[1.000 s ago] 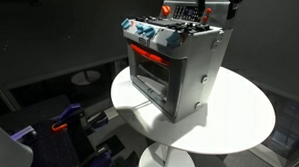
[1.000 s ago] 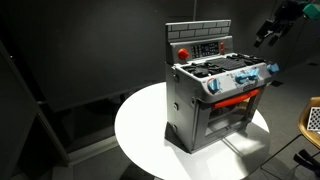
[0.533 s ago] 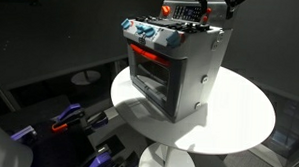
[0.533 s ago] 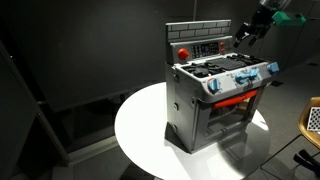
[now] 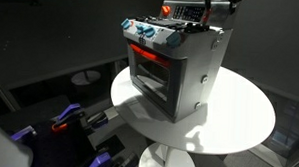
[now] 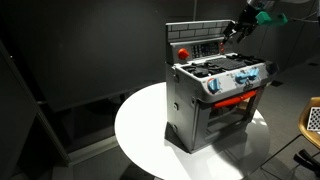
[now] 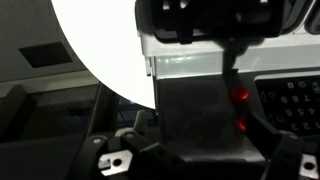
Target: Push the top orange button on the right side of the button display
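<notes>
**On the round table: gripper at the stove's button display**

On the white round table (image 6: pixel 140 135), whose top is smooth and bare near its edge, stands the grey toy stove (image 6: pixel 188 110), boxy and made of plastic. Its oven door (image 6: pixel 232 103) has an orange-red handle at the front. In an exterior view the stove faces near and right; in the opposite view (image 5: pixel 205 75) it faces near and left. A grey back wall (image 6: pixel 198 29) with a moulded brick pattern rises at the far edge of the cooktop.

The button display (image 6: pixel 203 47) is set into this wall. It stands upright with its long axis running sideways along the wall, and its face points toward the stove's front, over the cooktop. It has a grey panel around a dark keypad.

A row of round blue-and-white knobs (image 6: pixel 240 80) lines the front edge of the cooktop.

The gripper (image 6: pixel 235 29) hangs at the right end of the display, close to its face. Its fingers are apart.

In the wrist view two small round orange buttons (image 7: pixel 240 97) sit one above the other, just left of a dark keypad (image 7: pixel 295 100).
</notes>
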Controlling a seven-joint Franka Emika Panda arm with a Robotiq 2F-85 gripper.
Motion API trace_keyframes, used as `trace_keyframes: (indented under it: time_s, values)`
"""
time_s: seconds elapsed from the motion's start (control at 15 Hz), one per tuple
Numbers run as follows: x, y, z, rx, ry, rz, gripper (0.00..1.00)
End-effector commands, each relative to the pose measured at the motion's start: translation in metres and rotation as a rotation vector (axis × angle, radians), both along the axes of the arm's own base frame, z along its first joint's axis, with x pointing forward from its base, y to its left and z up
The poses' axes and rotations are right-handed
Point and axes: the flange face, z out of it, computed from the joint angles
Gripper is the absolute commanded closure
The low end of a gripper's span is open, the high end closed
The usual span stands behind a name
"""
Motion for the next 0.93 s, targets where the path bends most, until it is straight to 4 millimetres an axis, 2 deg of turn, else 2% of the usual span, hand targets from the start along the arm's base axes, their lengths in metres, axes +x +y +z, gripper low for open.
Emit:
trace_keyframes:
  time_s: [0.0, 0.33, 0.87]
  values:
    - [0.018, -0.001, 0.002, 0.013, -0.026, -0.026, 0.00]
    - [0.020, -0.001, -0.001, 0.015, -0.018, -0.026, 0.00]
    - [0.008, -0.007, 0.013, 0.029, 0.000, -0.032, 0.00]
